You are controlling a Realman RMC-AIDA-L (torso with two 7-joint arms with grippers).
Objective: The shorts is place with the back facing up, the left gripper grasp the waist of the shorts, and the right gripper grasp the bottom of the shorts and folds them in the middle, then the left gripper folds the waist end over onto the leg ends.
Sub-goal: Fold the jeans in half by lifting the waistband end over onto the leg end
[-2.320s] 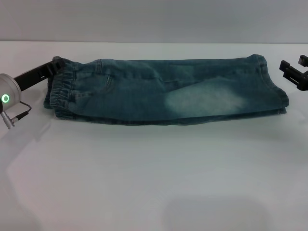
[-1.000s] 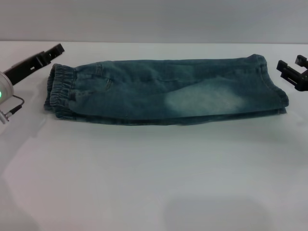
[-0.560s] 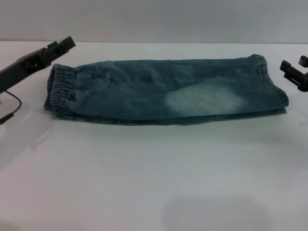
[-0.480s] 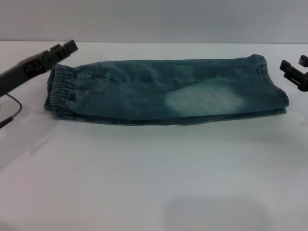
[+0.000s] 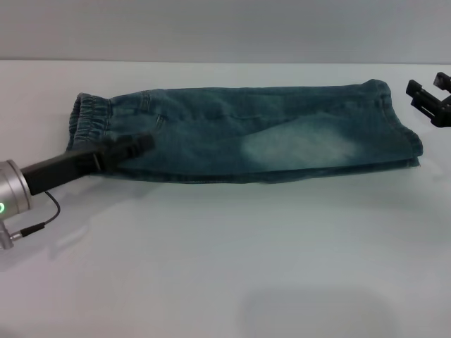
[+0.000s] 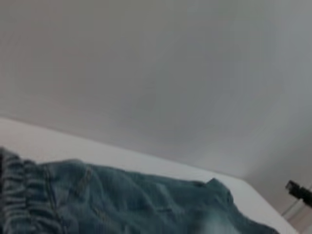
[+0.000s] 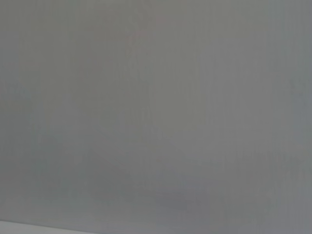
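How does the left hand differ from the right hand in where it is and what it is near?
The left hand reaches over the shorts near the gathered waist; the right hand stays clear of the fabric, beyond the leg ends. The left shows its silver wrist; the right shows only fingers. Both are black.

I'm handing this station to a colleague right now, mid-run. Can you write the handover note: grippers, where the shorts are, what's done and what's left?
Left gripper: low over the near waist end of the shorts, holding nothing as far as the head view shows.
Right gripper: open, off the leg ends at the right edge of the table, apart from the cloth.
Shorts: lying flat across the table, elastic waist to the left, hems to the right, already folded lengthwise in the middle.
Done: the first fold.
Left: the left gripper must grasp the waist and fold it over onto the leg ends.
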